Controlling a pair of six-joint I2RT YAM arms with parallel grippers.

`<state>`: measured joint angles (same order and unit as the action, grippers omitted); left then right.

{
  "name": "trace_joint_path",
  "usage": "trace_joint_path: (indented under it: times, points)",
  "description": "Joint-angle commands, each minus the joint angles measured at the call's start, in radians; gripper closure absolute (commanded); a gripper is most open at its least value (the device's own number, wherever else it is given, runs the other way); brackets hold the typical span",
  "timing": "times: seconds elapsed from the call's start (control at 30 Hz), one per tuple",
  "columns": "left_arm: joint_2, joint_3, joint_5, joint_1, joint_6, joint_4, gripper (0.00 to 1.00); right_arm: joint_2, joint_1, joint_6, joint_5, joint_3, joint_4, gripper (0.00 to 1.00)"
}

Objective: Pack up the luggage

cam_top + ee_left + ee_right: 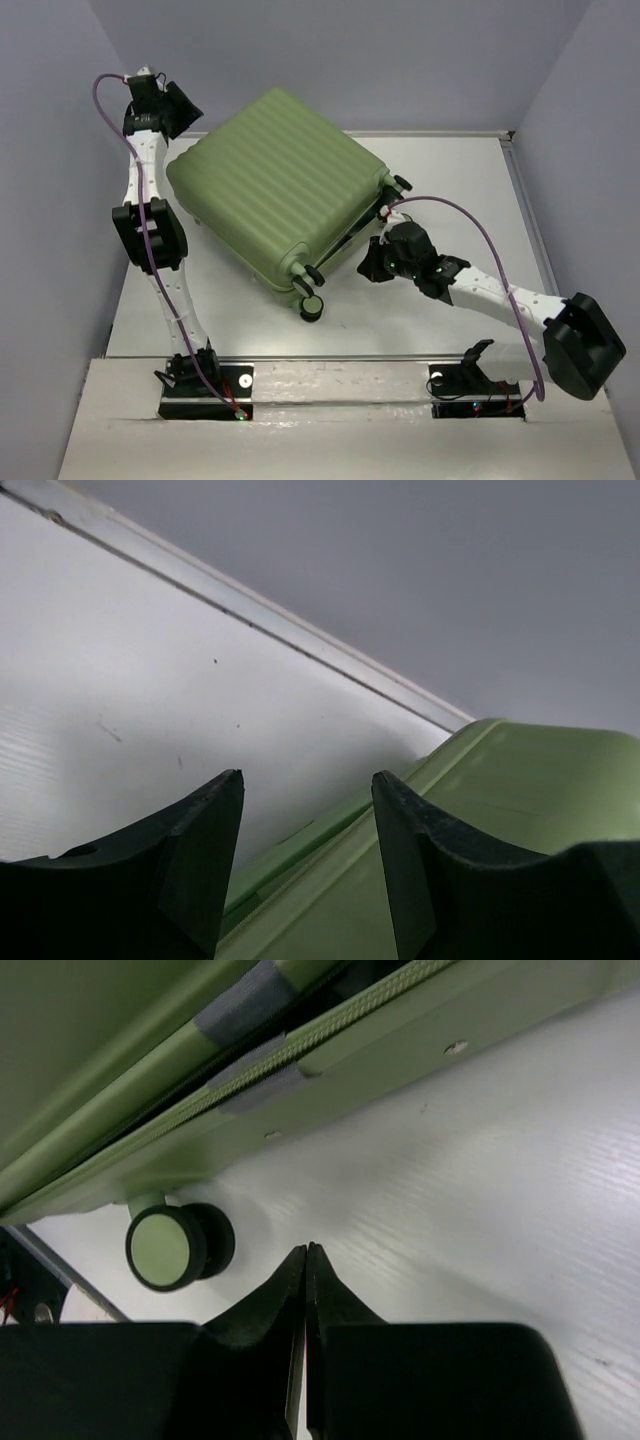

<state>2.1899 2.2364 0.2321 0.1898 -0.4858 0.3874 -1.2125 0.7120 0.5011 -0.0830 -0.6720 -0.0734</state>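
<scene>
The luggage (275, 185), a light-green ribbed hard-shell suitcase, lies flat with its lid down on the white table (450, 180), turned diagonally. Its black wheels with green hubs (312, 305) point to the near side. My left gripper (308, 780) is open and empty at the suitcase's far-left corner, its fingers over the green shell edge (500, 790). My right gripper (306, 1248) is shut and empty, low over the table beside the wheel side, near a wheel (165, 1247) and the zip seam (300, 1050). In the top view it (372, 262) sits right of the suitcase.
Grey walls close in the table on the left, back and right. The table's back rim (250, 610) runs just behind the suitcase's far corner. Both arm bases (205, 385) stand on the near ledge.
</scene>
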Motion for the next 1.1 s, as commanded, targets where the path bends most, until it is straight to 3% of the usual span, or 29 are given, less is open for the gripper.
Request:
trace_joint_path:
  times: [0.0,0.13,0.17,0.2,0.27,0.37,0.4,0.43,0.57,0.7,0.77,0.8,0.83,0.93,1.07]
  points:
    - [0.093,0.046,0.218,-0.016,0.044,0.068,0.36,-0.08,0.001,0.016,0.133,-0.075,0.187,0.93]
    - [0.013,-0.205,0.259,-0.053,0.049,-0.04,0.38,-0.209,-0.017,-0.007,0.186,-0.207,0.211,0.93]
    - [-0.075,-0.297,0.268,-0.056,0.015,-0.155,0.38,-0.25,-0.037,-0.009,0.186,-0.231,0.219,0.93]
    - [-0.12,-0.464,0.277,-0.056,-0.009,-0.209,0.38,-0.268,-0.049,-0.007,0.18,-0.273,0.233,0.93]
    - [-0.239,-0.608,0.266,-0.056,-0.065,-0.31,0.4,-0.304,-0.081,-0.016,0.161,-0.314,0.245,0.93]
    - [-0.384,-0.942,0.305,-0.062,-0.161,-0.483,0.43,-0.343,-0.114,-0.05,0.092,-0.417,0.259,0.93]
    - [-0.483,-1.104,0.303,-0.078,-0.222,-0.601,0.43,-0.378,-0.138,-0.061,0.028,-0.448,0.259,0.93]
    - [-0.569,-1.165,0.291,-0.088,-0.237,-0.646,0.44,-0.398,-0.155,-0.062,-0.015,-0.512,0.259,0.93]
    - [-0.781,-1.502,0.224,-0.153,-0.238,-0.705,0.44,-0.522,-0.247,-0.042,-0.234,-0.678,0.213,0.92]
    - [-1.004,-1.728,0.205,-0.173,-0.238,-0.703,0.44,-0.619,-0.295,-0.039,-0.357,-0.904,0.101,0.89]
    - [-1.094,-1.796,0.196,-0.212,-0.255,-0.693,0.44,-0.717,-0.34,-0.021,-0.423,-1.027,0.031,0.78]
    - [-1.184,-1.845,0.184,-0.231,-0.266,-0.676,0.44,-0.755,-0.356,0.0,-0.475,-1.169,-0.048,0.64]
    - [-1.226,-1.865,0.174,-0.246,-0.278,-0.67,0.44,-0.794,-0.371,0.008,-0.498,-1.243,-0.086,0.57]
    - [-1.377,-1.908,0.139,-0.311,-0.33,-0.633,0.44,-0.91,-0.405,0.005,-0.5,-1.507,-0.277,0.38]
    - [-1.515,-1.922,0.122,-0.357,-0.349,-0.564,0.43,-0.868,-0.44,-0.091,-0.453,-1.585,-0.399,0.27]
